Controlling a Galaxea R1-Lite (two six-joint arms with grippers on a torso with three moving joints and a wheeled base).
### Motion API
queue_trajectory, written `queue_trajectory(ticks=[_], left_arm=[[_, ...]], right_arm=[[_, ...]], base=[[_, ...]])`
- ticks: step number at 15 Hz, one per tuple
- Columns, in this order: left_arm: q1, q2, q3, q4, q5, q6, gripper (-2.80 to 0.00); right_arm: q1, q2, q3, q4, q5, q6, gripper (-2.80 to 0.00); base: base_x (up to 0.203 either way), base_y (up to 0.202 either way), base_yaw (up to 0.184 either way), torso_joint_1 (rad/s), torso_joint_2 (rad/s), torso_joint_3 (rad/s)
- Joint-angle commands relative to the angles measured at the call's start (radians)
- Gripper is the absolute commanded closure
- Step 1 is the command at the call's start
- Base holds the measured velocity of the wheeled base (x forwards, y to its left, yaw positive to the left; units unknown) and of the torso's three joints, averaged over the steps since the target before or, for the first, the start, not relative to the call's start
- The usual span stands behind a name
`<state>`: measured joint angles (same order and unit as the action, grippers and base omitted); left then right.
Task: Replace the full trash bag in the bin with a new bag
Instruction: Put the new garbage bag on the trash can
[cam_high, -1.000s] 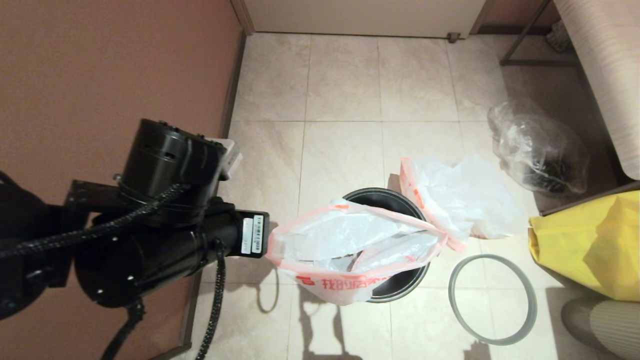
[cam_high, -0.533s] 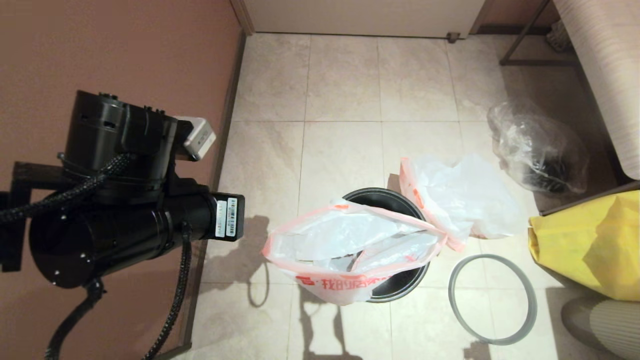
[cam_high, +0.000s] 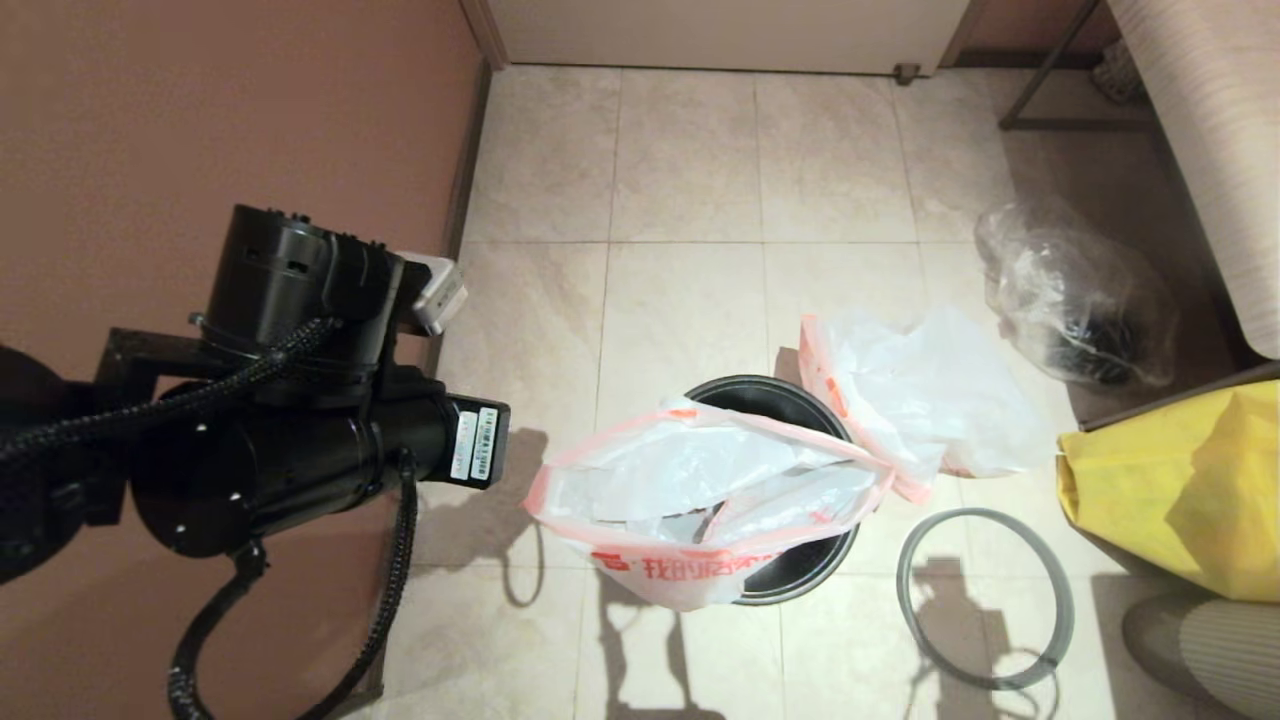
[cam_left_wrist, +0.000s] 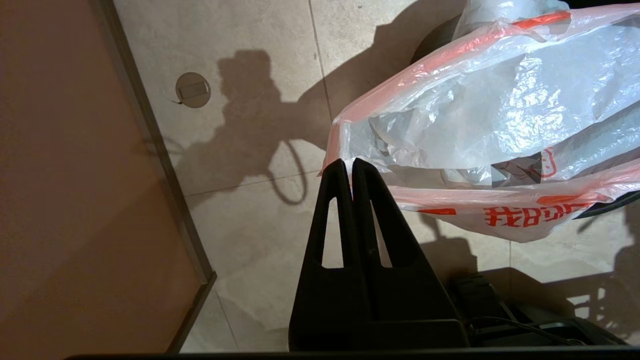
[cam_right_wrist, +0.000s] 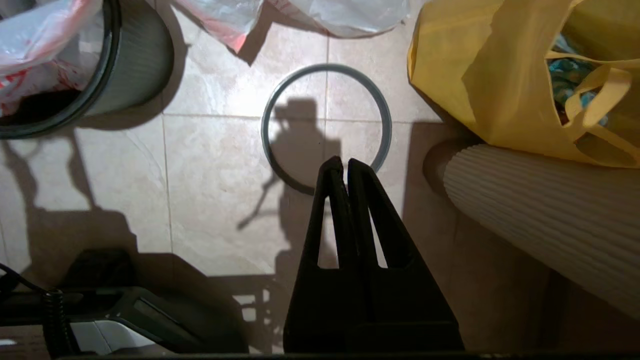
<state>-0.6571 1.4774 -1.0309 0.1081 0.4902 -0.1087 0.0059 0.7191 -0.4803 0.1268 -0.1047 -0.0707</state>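
Note:
The black bin (cam_high: 800, 578) stands on the tile floor with the new bag (cam_high: 700, 490) draped loosely over its mouth, red characters on the near side. The full trash bag (cam_high: 920, 400) sits on the floor just behind the bin to the right. The grey rim ring (cam_high: 985, 514) lies flat to the right of the bin. My left gripper (cam_left_wrist: 348, 161) is shut, its tips at the orange-pink edge of the new bag (cam_left_wrist: 500, 100) on the bin's left side; the head view hides it under the arm. My right gripper (cam_right_wrist: 344, 162) is shut, empty, above the ring (cam_right_wrist: 325, 67).
A brown wall (cam_high: 200, 120) runs close along the left. A clear bag with dark contents (cam_high: 1080, 300) and a yellow sack (cam_high: 1170, 490) stand at the right, with a ribbed beige roll (cam_right_wrist: 540, 210) beside the sack. A table leg and furniture fill the far right.
My left arm pulled back to the left, then came back towards the bag's edge. The new bag kept its shape. A gripper's shadow now falls across the grey ring.

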Motion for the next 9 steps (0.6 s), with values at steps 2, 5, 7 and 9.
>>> queue_trajectory(ticks=[2,5,7,9], left_arm=[[0.008,0.024,-0.003,0.001,0.002,0.0,0.0],[0.019,0.023,-0.005,0.001,0.001,0.0,0.0],[0.012,0.002,-0.009,0.004,-0.021,0.0,0.0],[0.015,0.006,-0.011,0.002,-0.03,0.001,0.0]], right_arm=[[0.099,0.449,-0.186,0.046,-0.043,-0.026,0.0],[0.26,0.687,-0.364,0.098,-0.097,-0.014,0.0],[0.328,0.795,-0.524,0.145,-0.113,0.047,0.0],[0.381,0.838,-0.643,0.176,-0.112,0.173,0.0]], base=[[0.0,0.0,0.0,0.0,0.0,0.0],[0.0,0.0,0.0,0.0,0.0,0.0],[0.0,0.0,0.0,0.0,0.0,0.0],[0.0,0.0,0.0,0.0,0.0,0.0]])
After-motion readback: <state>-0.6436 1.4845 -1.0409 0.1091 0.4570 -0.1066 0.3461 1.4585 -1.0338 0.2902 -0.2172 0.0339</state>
